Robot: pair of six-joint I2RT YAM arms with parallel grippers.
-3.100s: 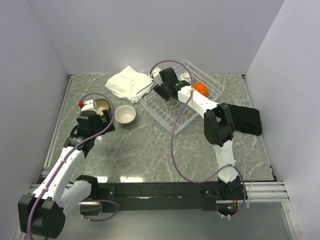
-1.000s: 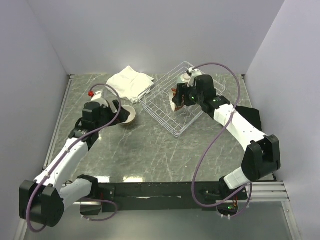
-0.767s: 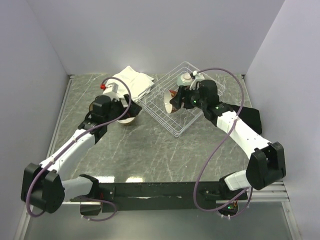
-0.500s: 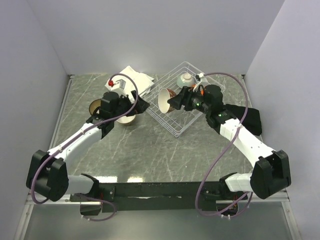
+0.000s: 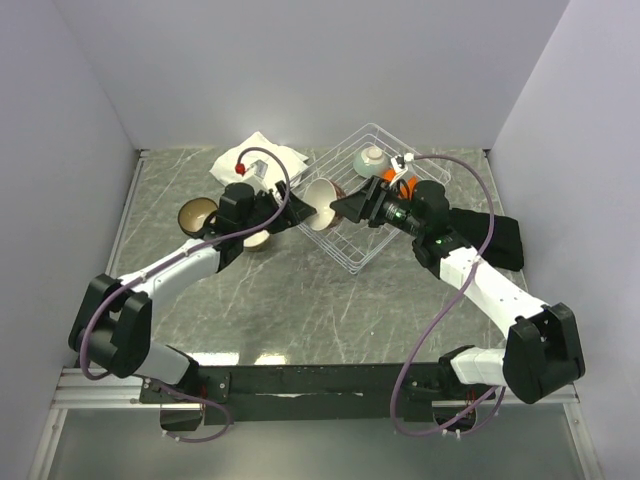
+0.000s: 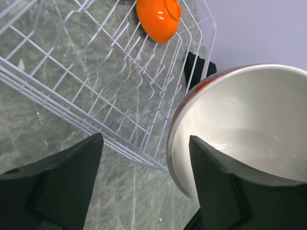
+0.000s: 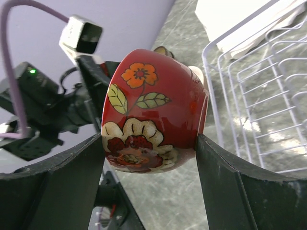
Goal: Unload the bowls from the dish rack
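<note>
My right gripper (image 7: 151, 136) is shut on a red floral bowl (image 7: 153, 105) with a white inside (image 5: 319, 203). It holds the bowl on its side in the air, just off the left corner of the white wire dish rack (image 5: 372, 222). My left gripper (image 6: 144, 139) faces it, jaws open, and the bowl's rim (image 6: 175, 143) stands between its fingers. In the rack, a grey-green bowl (image 5: 370, 158) sits at the back and an orange bowl (image 6: 158, 20) lies at the right side. On the table left of the rack are a brown bowl (image 5: 197, 213) and a white bowl (image 5: 257, 240), the white one half hidden under my left arm.
A folded white cloth (image 5: 262, 160) lies behind the left arm, touching the rack's left edge. A black cloth (image 5: 503, 240) lies right of the rack, under the right arm. Grey walls close in the table on three sides.
The right gripper lifted the red floral bowl out of the rack and carried it left. The left arm swung from the table bowls toward it, and its jaws have narrowed a little.
</note>
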